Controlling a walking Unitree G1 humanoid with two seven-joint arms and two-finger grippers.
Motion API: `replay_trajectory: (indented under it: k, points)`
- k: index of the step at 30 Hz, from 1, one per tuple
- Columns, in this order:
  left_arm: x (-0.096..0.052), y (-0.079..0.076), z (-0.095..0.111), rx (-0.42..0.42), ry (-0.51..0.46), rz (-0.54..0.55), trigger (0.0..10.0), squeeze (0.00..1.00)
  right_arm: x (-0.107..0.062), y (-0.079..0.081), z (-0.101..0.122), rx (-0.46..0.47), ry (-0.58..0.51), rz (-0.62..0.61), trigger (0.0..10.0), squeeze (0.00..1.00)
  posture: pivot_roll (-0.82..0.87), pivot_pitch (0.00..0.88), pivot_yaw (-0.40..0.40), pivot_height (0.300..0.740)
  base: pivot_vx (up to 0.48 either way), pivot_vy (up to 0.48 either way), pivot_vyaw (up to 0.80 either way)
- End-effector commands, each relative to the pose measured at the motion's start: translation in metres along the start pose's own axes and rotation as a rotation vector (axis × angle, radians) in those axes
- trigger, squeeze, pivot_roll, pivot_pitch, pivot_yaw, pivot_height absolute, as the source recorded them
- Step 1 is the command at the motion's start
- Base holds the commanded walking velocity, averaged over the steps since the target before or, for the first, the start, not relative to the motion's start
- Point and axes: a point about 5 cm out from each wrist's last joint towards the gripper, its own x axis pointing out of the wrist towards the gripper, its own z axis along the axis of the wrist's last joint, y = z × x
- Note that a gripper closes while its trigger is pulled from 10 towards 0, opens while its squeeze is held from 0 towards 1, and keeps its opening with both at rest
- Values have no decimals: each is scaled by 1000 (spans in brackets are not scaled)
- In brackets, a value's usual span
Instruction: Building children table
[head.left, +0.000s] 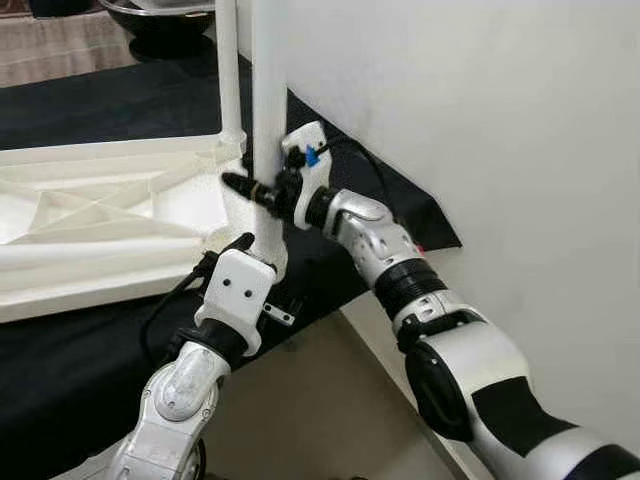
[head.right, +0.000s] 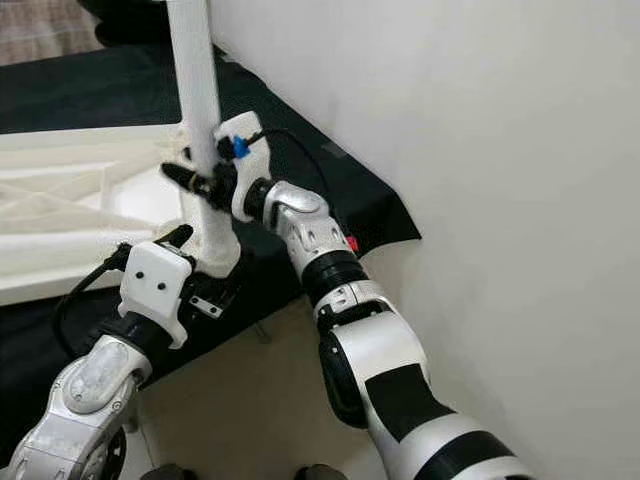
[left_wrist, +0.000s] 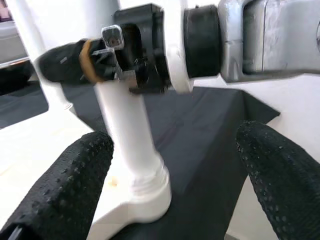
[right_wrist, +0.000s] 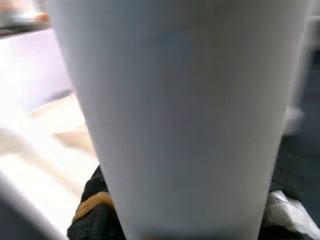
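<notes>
Right gripper (head.left: 262, 190) clamps the white table leg (head.left: 268, 90), centre frame, low near its socket; left gripper (left_wrist: 165, 165) gapes empty around the base; leg looks rigid, light, smooth, likely slippery.

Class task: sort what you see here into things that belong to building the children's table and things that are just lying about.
Part of the job:
white table leg, clamped by the right gripper
upturned white tabletop
second leg
left gripper, open at the leg's base

Just lying about:
black cloth
dark bowl
</notes>
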Motion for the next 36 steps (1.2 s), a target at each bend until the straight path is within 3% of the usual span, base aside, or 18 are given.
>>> replay_trajectory:
  k: [1,2,4,6,7,9,11,12,13,14,15,17,18,20,21,34,35,36]
  points:
    - [-1,-3,-2,-5,10,-5,10000,0,-5,-22,1,38,16,-225,0,0,77,74,-119,740,0,0,0]
    - [-1,-3,-2,-5,11,-6,10000,0,-8,-30,-1,28,35,-331,0,0,74,71,-116,740,0,0,0]
    - [-1,-3,-2,-5,11,-7,10000,0,-11,-36,-2,14,48,-402,0,0,74,71,-116,740,0,0,0]
    - [-1,-4,-2,-4,10,-10,10000,0,-21,-52,-6,18,76,-601,0,0,75,65,-118,740,0,0,0]
    - [-1,-4,-2,-4,10,-10,10000,0,-21,-52,-6,18,76,-601,0,0,75,65,-118,740,0,0,0]
    - [-1,-4,-3,-4,10,-10,10000,0,-31,-64,-9,48,76,-795,0,0,72,63,-118,740,0,0,0]
    - [-1,-4,-3,-4,10,-10,10000,0,-32,-64,-9,58,63,-833,0,0,72,63,-118,740,0,0,0]
    - [-1,-5,-3,-3,10,-11,10000,0,-31,-62,-8,75,51,-835,3176,0,71,60,-117,740,0,0,0]
    - [-1,-5,-3,-3,10,-11,10000,0,-31,-62,-8,75,51,-835,3176,0,71,60,-117,740,0,0,0]
    - [0,-5,-3,-3,10,-14,10000,0,-25,-55,-7,78,44,-783,10000,0,72,58,-117,740,0,0,0]
    - [0,-6,-3,-3,8,-16,10000,0,-18,-45,-6,96,29,-695,10000,0,72,58,-117,740,0,0,0]
    - [0,-6,-3,-4,7,-17,10000,0,-13,-38,-5,106,21,-647,10000,0,72,58,-117,740,0,0,0]
    - [0,-6,-3,-2,8,-17,10000,0,-10,-32,-3,96,-1,-599,10000,1000,71,54,-120,740,0,0,0]
    - [0,-6,-3,1,8,-16,10000,0,-5,-24,2,91,-32,-527,10000,1000,72,55,-121,740,0,0,0]
    - [0,-6,-3,2,8,-16,10000,0,-3,-20,3,89,-41,-495,10000,24,72,55,-121,740,0,0,0]
    - [1,-6,-3,2,6,-17,10000,0,7,8,23,137,-100,-150,10000,0,64,63,-116,740,0,0,0]
    - [1,-6,-2,1,6,-17,10000,0,8,17,26,139,-123,-78,10000,0,67,64,-118,740,0,0,0]
    - [1,-6,-2,2,5,-19,10000,0,7,32,27,146,-137,102,10000,0,71,66,-117,740,0,0,0]
